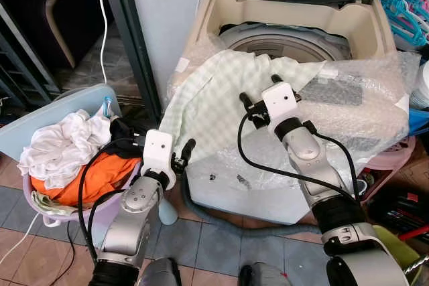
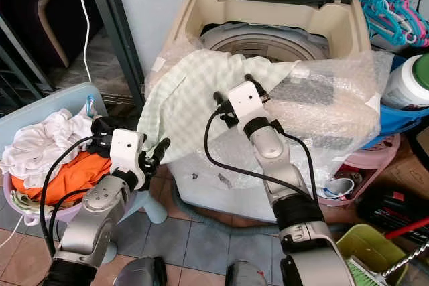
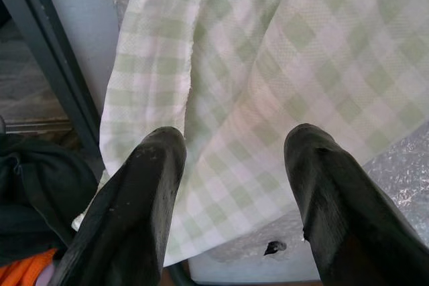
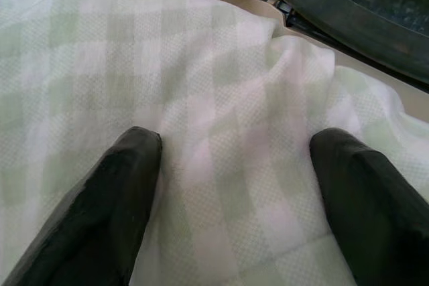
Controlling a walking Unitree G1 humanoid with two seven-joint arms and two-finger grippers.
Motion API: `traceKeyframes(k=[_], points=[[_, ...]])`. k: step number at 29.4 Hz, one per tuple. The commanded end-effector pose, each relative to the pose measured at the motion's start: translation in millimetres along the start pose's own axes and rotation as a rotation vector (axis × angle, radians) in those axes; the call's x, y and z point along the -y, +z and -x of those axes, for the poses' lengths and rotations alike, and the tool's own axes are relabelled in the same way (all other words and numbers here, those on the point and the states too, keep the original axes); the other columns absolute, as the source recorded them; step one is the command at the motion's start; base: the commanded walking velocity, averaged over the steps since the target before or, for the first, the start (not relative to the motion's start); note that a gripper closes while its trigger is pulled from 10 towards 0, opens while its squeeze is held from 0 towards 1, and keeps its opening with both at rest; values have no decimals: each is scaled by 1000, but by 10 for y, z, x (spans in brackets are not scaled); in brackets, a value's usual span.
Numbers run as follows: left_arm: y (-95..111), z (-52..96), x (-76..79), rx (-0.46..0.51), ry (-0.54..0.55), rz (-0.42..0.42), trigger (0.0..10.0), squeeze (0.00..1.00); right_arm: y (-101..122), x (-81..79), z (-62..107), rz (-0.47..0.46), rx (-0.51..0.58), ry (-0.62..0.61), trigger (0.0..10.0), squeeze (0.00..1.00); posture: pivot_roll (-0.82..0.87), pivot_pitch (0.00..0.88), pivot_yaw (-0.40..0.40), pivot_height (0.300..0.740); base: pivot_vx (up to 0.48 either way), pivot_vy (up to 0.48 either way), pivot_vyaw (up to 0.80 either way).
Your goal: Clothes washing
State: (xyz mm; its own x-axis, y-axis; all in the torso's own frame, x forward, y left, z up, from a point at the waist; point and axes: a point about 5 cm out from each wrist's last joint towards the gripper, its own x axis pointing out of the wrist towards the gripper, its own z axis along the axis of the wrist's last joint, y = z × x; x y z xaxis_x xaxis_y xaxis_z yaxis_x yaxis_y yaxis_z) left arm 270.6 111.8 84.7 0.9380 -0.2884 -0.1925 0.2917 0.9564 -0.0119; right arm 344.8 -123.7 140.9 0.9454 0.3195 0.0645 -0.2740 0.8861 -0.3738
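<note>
The right arm [image 1: 322,179] reaches forward and up, elbow bent, its white wrist block raised ahead of the body. The right gripper [image 4: 234,165] has its two black fingers spread wide apart, tips pointing ahead. The left arm [image 1: 131,216] is bent low beside the body, forearm angled forward. The left gripper [image 3: 231,159] points ahead with its fingers [image 3: 134,205] parted, nothing held between them
</note>
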Motion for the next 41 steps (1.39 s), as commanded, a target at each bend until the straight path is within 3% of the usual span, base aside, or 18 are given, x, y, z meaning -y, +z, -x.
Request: traceKeyframes(k=[1,16,31,36,41], points=[[2,-8,-12,-1,6,-13,10000,0,-138,8,31,-39,-75,-12,0,0,-48,60,26,740,0,0,0],[-2,-1,-4,-2,5,-9,10000,0,-154,349,16,-236,-111,-140,0,0,-53,67,24,740,0,0,0],[-15,14,11,-7,13,4,10000,0,-173,455,-13,-272,-136,-118,0,0,-51,80,11,740,0,0,0],[-23,24,18,-9,15,5,10000,0,-64,494,-86,-279,-98,-102,0,0,-51,84,8,740,0,0,0],[-41,71,14,-10,27,4,10000,0,132,654,-224,-289,-53,-97,0,0,-39,97,-2,740,0,0,0]])
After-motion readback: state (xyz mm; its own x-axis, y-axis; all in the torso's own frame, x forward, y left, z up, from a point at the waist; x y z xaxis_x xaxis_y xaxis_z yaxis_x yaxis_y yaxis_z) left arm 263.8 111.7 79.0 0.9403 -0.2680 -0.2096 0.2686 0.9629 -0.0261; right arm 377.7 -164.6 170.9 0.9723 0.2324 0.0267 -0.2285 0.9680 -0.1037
